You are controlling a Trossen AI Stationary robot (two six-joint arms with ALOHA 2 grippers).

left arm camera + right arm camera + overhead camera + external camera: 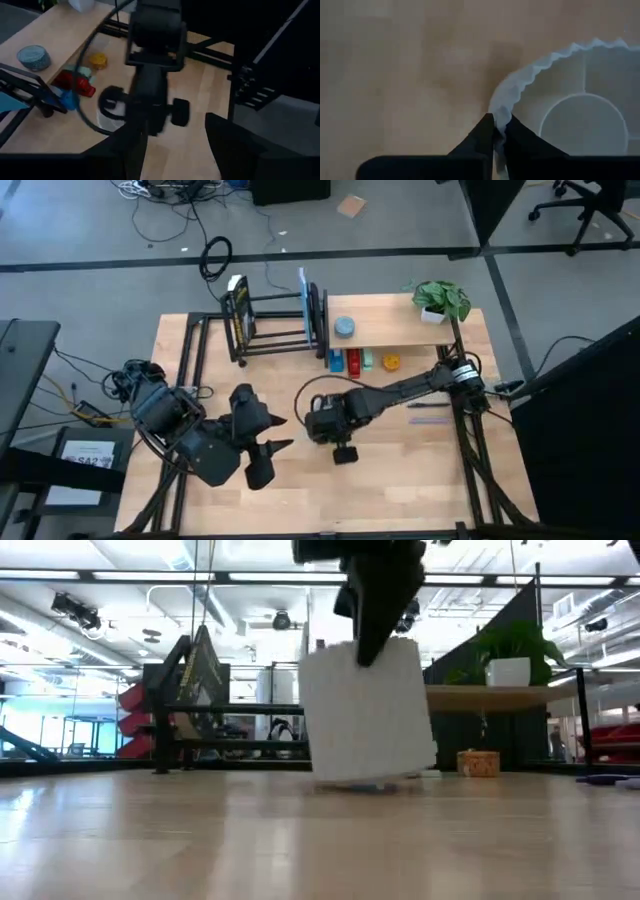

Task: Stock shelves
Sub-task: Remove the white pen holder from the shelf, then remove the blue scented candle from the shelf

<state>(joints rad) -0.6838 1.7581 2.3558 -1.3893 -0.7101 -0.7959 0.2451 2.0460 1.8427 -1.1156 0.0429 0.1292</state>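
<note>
My right gripper (497,130) is shut on the wavy rim of a white translucent cup (368,715), near the table's middle (335,428). In the low view the cup hangs tilted under the fingers. The high view hides it beneath the gripper. My left gripper (272,458) stands open to the left of it, holding nothing. The shelves stand at the far side: a black bar rack (275,320) and a wooden board on black legs (400,332). My right gripper pinches the cup's wavy rim (501,107) with one finger (520,140) inside the cup and one finger (480,137) outside. The fingers come from above, pointing down. The cup hangs tilted below them, its lower edge (370,778) close to the tabletop; whether it touches, I cannot tell.
A potted plant (440,300) and a round tin (344,327) stand on the board. Small red, blue, green and orange items (360,362) sit under it. A dark book (238,308) leans in the rack. Pens (428,412) lie at the right.
</note>
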